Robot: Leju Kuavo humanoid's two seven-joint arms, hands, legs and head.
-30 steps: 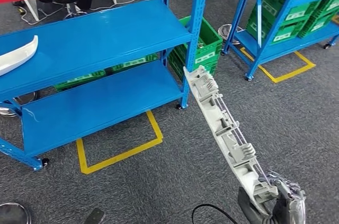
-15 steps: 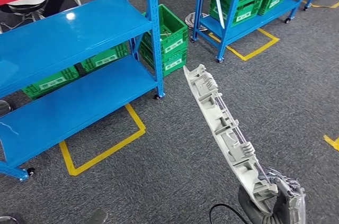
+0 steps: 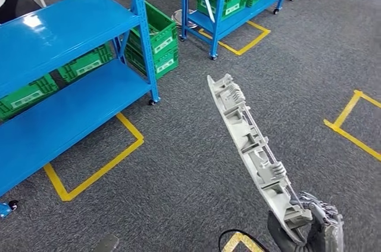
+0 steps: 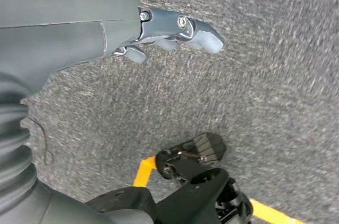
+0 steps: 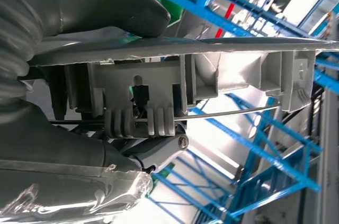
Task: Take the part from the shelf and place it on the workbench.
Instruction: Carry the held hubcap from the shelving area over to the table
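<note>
The part (image 3: 252, 145) is a long light-grey plastic moulding with ribbed clips and a thin metal rod along it. My right hand (image 3: 314, 231) grips its near end at the bottom right of the head view, and the part slants up and away over the grey carpet. In the right wrist view the part (image 5: 224, 70) runs out from my right hand (image 5: 88, 17), thumb on one side and fingers wrapped under it. My left hand (image 4: 119, 28) hangs over the carpet with its fingers stretched out and holds nothing.
A blue two-level shelf (image 3: 67, 25) stands at the left with green crates (image 3: 152, 40) beside and under it. A second blue rack (image 3: 215, 2) with green crates is further back. Yellow tape (image 3: 94, 171) marks floor bays, another at the right (image 3: 350, 133). A black cable (image 3: 224, 237) loops near my feet.
The whole view has swung to the right: the blue shelf has slid to the left edge and more open carpet shows. The part stays in my right hand at the same angle.
</note>
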